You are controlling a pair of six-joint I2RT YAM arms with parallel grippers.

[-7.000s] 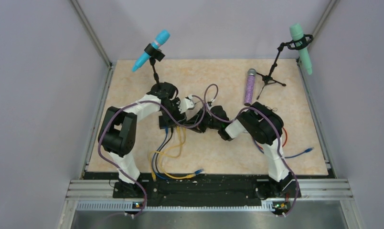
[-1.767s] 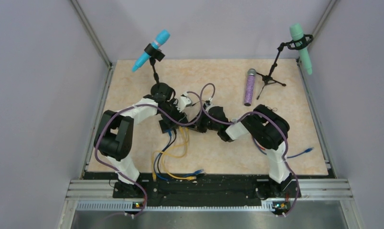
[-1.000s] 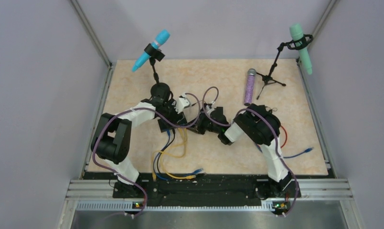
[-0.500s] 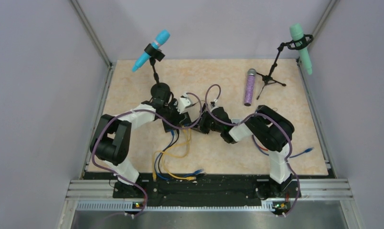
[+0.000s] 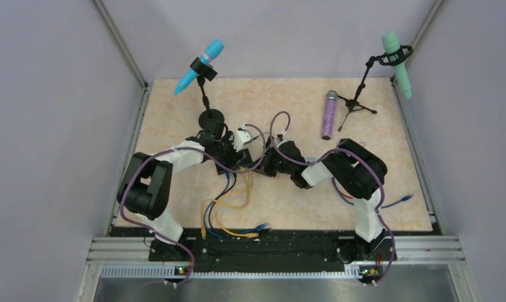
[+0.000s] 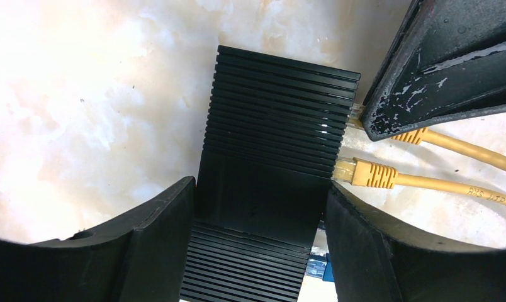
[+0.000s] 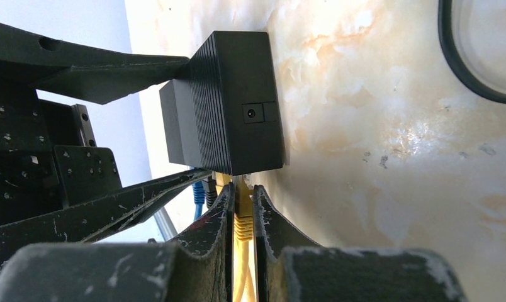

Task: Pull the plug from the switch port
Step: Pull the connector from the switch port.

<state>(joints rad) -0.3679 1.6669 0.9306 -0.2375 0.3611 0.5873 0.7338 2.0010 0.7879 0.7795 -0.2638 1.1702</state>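
- Marbled beige desk [image 5: 288, 113], walled on three sides. Both arms meet near its middle, above a loose tangle of yellow and blue cables.
- Right arm [image 5: 357, 173]: its elbow has swung outward to the right over the last second and has held there for the last half second. The wrist has stayed at the switch.
- Left arm [image 5: 151, 189]: it is a little closer to the near edge than a few seconds back, and has been almost steady for the last half second.
- Switch [image 6: 269, 182]: it lies flat on the desk, ribbed top up, held crosswise between the left gripper's [image 6: 260, 233] jaws, which press its two long edges. That grip has been constant this past second.
- Right gripper [image 7: 243, 198]: jaws clenched on the end yellow plug [image 7: 243, 220], just behind the socket edge, and likewise unchanged.
- Neighbouring yellow plug [image 6: 370, 174] and blue plug [image 7: 199, 190]: both seated, neither gripped.
- Assessment: the only recent change is in arm posture. The gripped plug's clear tip still meets the switch, so it looks unpulled. With brace and pinch both set, the extraction itself remains to be done.
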